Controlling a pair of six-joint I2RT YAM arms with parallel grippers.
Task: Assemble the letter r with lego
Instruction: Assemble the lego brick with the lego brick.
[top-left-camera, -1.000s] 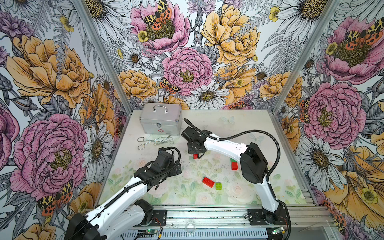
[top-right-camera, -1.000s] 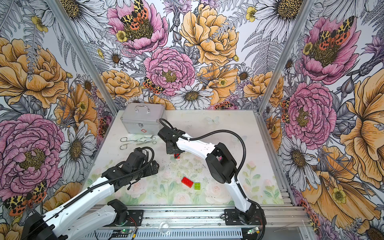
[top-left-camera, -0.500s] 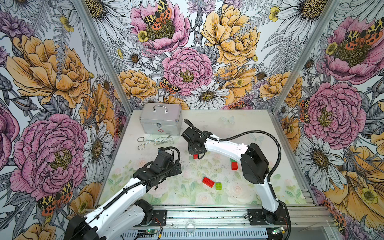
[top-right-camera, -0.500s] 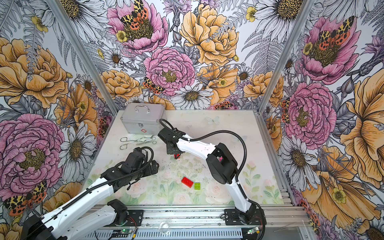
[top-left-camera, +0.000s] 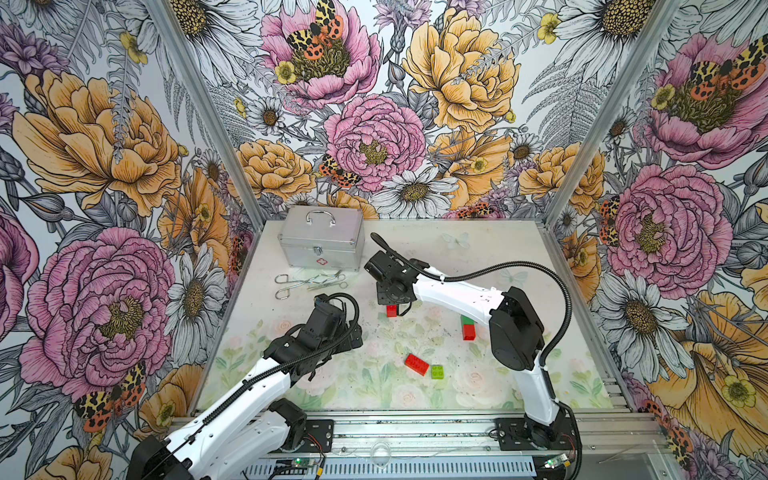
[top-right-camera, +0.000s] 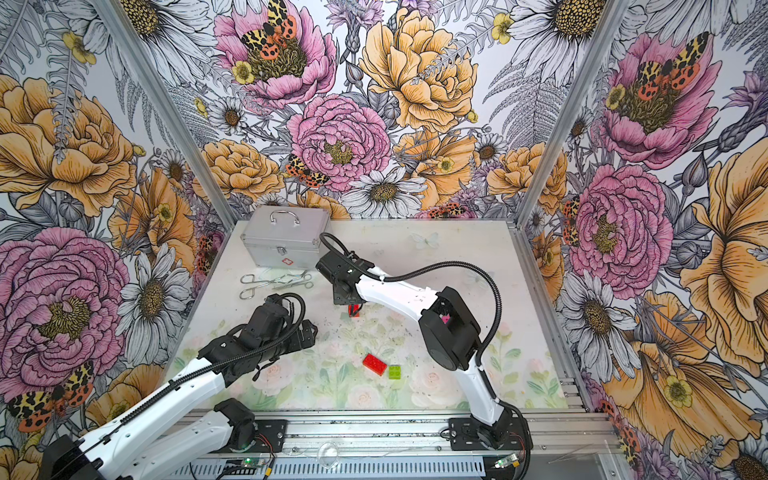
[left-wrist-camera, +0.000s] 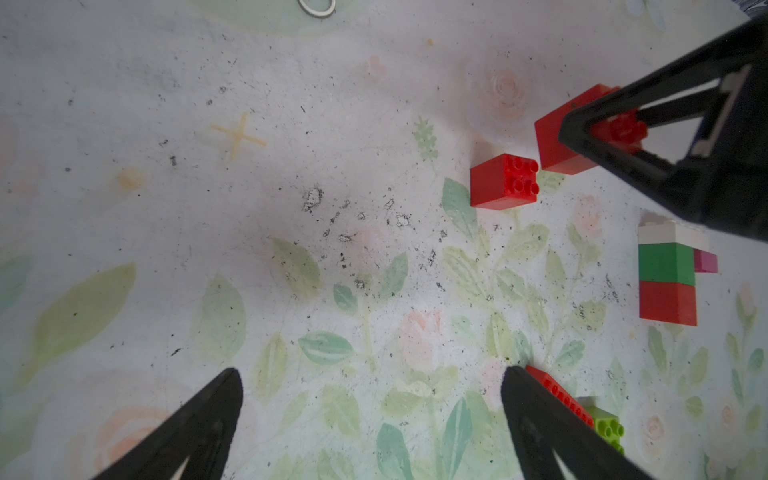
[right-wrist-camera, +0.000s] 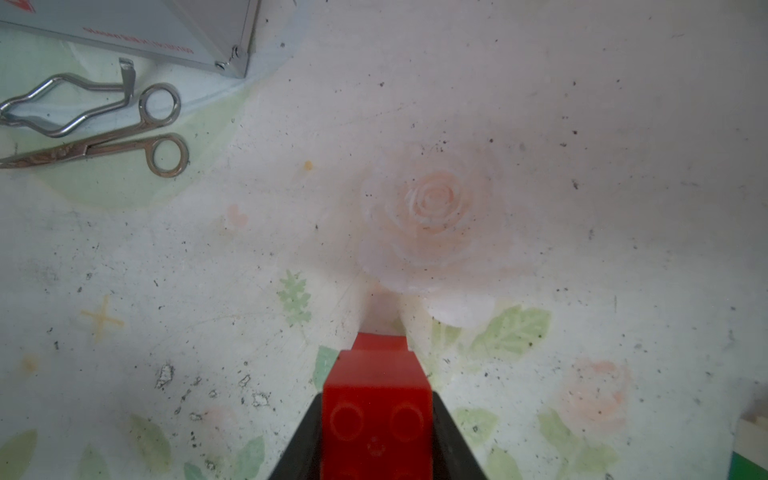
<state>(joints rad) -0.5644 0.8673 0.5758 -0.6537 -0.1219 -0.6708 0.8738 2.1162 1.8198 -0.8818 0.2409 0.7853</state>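
Between the pressed fingers of the right gripper (right-wrist-camera: 377, 415) sits a red brick (right-wrist-camera: 376, 370), close over a scuffed, black-speckled floral mat (top-left-camera: 365, 374). A second red brick (left-wrist-camera: 503, 180) lies just beside it. The left gripper (left-wrist-camera: 370, 386) hangs spread wide above bare mat. Flowered wallpaper (top-left-camera: 374, 137) rises on three sides. In the top right view the right arm (top-left-camera: 515, 328) mostly hides the brick stack (left-wrist-camera: 667, 282); the left wrist view shows white, green, red, plus pink.

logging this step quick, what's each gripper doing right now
left gripper: open, holding nothing
right gripper: closed on a red brick
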